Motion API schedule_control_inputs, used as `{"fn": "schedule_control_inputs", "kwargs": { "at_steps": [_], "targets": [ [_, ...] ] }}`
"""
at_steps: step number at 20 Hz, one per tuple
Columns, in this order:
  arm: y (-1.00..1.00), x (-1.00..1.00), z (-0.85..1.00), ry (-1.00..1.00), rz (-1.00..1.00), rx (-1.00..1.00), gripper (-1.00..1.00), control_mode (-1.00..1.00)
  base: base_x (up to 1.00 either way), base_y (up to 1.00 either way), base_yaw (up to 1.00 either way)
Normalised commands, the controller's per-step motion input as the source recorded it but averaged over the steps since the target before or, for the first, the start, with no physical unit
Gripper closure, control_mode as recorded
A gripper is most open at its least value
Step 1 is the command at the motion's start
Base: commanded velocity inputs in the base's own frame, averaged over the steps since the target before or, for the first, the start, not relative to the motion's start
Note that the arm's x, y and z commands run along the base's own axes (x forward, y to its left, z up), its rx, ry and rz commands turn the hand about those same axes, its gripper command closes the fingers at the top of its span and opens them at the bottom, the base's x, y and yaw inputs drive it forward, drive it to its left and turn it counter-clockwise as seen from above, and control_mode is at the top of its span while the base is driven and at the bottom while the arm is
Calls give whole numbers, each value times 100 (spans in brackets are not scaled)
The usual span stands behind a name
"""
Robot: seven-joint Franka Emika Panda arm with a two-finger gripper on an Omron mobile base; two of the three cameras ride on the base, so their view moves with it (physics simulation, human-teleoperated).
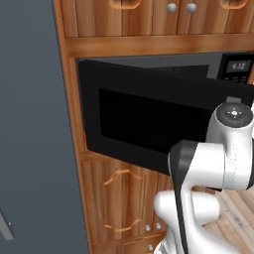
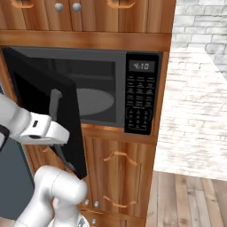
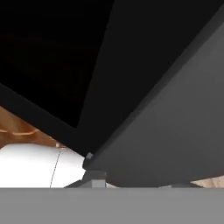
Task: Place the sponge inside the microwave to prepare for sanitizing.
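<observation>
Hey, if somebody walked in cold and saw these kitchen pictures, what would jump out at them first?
The black microwave built into the wooden cabinets, its door partly open and hinged on the left, showing a grey interior with a round turntable. Next, the white robot arm reaching in at the open door beside its grey handle. To the right, the lit keypad stands out beside a pale brick wall.

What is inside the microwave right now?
Inside the microwave, the grey cavity holds a round turntable, which looks bare. The open door covers the cavity's left part, so that stays unseen.

Kitchen, built-in microwave point(image 2: 111, 95), wooden cabinets point(image 2: 119, 177)
</observation>
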Motion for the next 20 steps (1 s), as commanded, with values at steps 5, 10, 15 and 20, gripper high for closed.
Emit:
{"fn": "schedule_control_inputs", "kwargs": {
  "at_steps": [5, 10, 15, 20],
  "targets": [
    [92, -34, -25, -19, -32, -9, -100, -100, 0, 0, 0],
    [68, -32, -3, -15, -26, -4, -100, -100, 0, 0, 0],
    [41, -18, 0, -16, -20, -1, -100, -100, 0, 0, 0],
    [52, -4, 0, -6, -20, -3, -100, -100, 0, 0, 0]
  ]
}}
